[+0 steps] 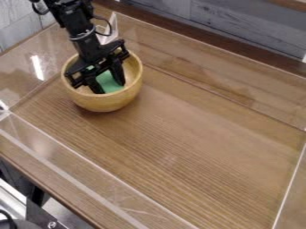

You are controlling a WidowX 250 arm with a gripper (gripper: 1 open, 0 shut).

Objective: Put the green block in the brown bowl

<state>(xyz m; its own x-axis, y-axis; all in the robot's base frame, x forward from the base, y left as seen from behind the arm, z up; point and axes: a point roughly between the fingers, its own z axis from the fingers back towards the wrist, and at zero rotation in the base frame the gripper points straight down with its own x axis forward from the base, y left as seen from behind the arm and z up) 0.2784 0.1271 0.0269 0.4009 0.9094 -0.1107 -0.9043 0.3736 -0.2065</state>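
Wood-grain counter [191, 134] under clear walls. Pincer [100, 79] closed on green block [110, 85], which sits down inside brown bowl [106, 97]. Risk, judged: block stands against the wall on release and tips over the rim.

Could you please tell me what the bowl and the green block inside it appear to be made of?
The brown bowl looks like turned wood: light tan, thick-walled, with a slight sheen. The green block shows a flat, uniform bright colour, so painted wood or plastic; the view cannot settle which.
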